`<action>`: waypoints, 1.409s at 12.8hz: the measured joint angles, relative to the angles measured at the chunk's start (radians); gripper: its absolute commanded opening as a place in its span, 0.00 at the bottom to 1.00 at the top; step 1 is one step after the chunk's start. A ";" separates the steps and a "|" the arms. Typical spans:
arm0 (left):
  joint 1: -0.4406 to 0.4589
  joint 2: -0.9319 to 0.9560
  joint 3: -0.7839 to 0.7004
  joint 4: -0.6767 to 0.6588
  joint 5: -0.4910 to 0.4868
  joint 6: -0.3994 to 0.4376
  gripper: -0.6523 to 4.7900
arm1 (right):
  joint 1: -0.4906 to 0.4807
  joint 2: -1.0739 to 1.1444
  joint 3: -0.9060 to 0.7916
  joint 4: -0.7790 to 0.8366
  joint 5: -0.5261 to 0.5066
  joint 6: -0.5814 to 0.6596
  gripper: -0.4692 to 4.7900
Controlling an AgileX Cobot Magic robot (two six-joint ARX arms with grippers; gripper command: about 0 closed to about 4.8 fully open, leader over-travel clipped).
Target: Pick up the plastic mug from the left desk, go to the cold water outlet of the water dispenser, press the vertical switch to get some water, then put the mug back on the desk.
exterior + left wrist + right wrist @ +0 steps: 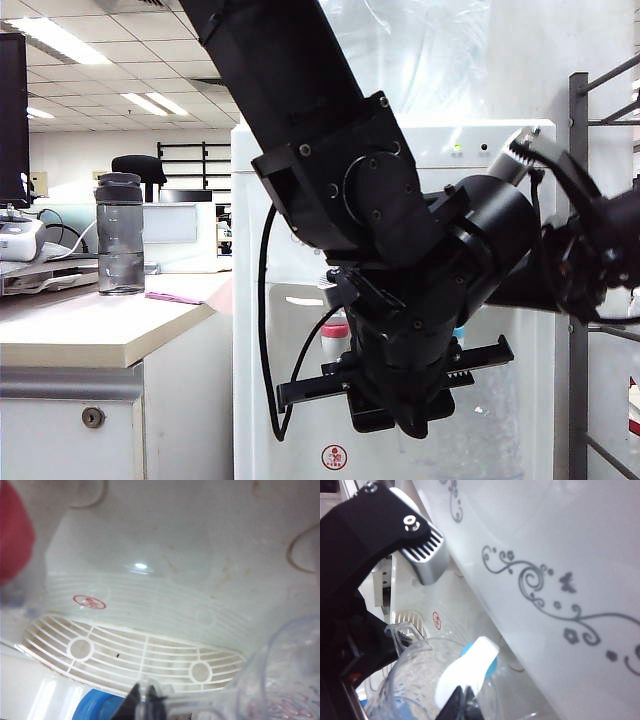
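The left pincer is closed on the thin handle of the plastic mug. It holds the mug inside the tap nook of the water dispenser, above the white drip grate. The clear, bumpy mug sits right under the vertical switch, the white lever with the blue ring of the cold water outlet behind it.

The right pincer is just in front of that lever. Only its dark tips show and they look close together, but I cannot tell if it is fully closed.

A small round red sticker is on the nook's back wall; its marks are too small to read. Grey curly flower drawings run across the white front.

In the exterior view the big black left arm hides most of the nook. The red tap peeks out beside it.

To the left is the beige table with a small round lock. A grey bottle with a dark lid stands on it, and a pink paper lies near. Far behind is an office with ceiling lights.
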 measured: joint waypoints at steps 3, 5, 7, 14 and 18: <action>0.000 0.000 0.000 0.000 0.000 0.000 0.11 | 0.000 0.018 0.000 0.027 -0.003 -0.001 0.09; 0.000 0.000 0.000 0.000 0.000 0.000 0.11 | 0.000 0.019 0.000 0.029 -0.004 -0.001 0.09; 0.000 0.000 0.000 0.000 0.000 0.000 0.11 | 0.002 0.029 0.003 0.035 -0.005 -0.001 0.09; 0.000 0.000 0.000 0.000 0.001 0.002 0.11 | 0.013 0.069 0.008 0.060 -0.016 -0.001 0.09; 0.000 0.000 0.000 0.000 0.001 0.005 0.11 | 0.014 0.079 0.010 0.068 -0.019 -0.001 0.09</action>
